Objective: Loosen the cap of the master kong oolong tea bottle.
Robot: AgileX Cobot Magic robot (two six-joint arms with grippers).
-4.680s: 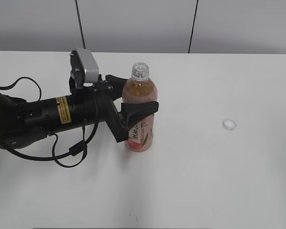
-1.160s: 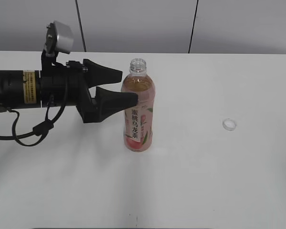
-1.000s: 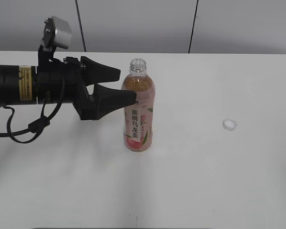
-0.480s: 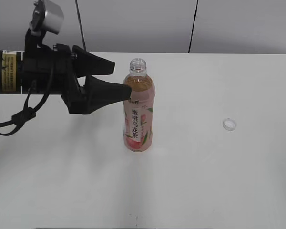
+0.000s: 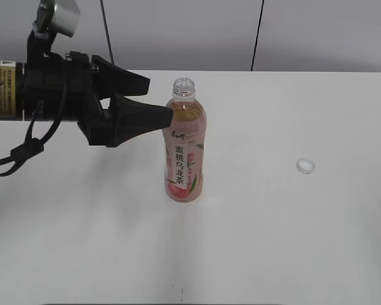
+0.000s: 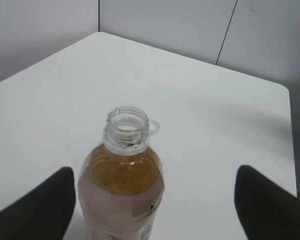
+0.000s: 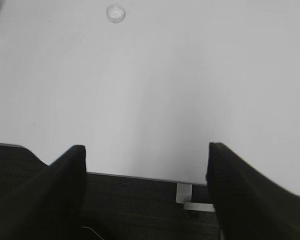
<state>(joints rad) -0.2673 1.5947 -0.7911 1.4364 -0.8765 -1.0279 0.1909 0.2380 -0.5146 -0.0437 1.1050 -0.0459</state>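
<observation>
The master kong oolong tea bottle (image 5: 185,152) stands upright mid-table, its mouth (image 5: 185,85) bare with no cap on it. The cap (image 5: 305,166), a small white ring-like piece, lies by itself on the table far to the right, and shows in the right wrist view as the cap (image 7: 115,13) near the top. My left gripper (image 5: 160,98) hovers open just left of the bottle's shoulder. In the left wrist view the bottle (image 6: 122,185) sits between the left gripper's (image 6: 154,172) spread fingers, nearer the left one, ungripped. My right gripper (image 7: 146,146) is open and empty.
The white table (image 5: 273,241) carries only the bottle and the cap. My left arm with its cables (image 5: 25,152) stretches in from the left edge. In the right wrist view the table's near edge (image 7: 140,175) lies between the fingers, dark floor below it.
My left gripper, earlier shut round the bottle's body, has let go and drawn back up and to the left. The bottle and the cap have stayed in place.
</observation>
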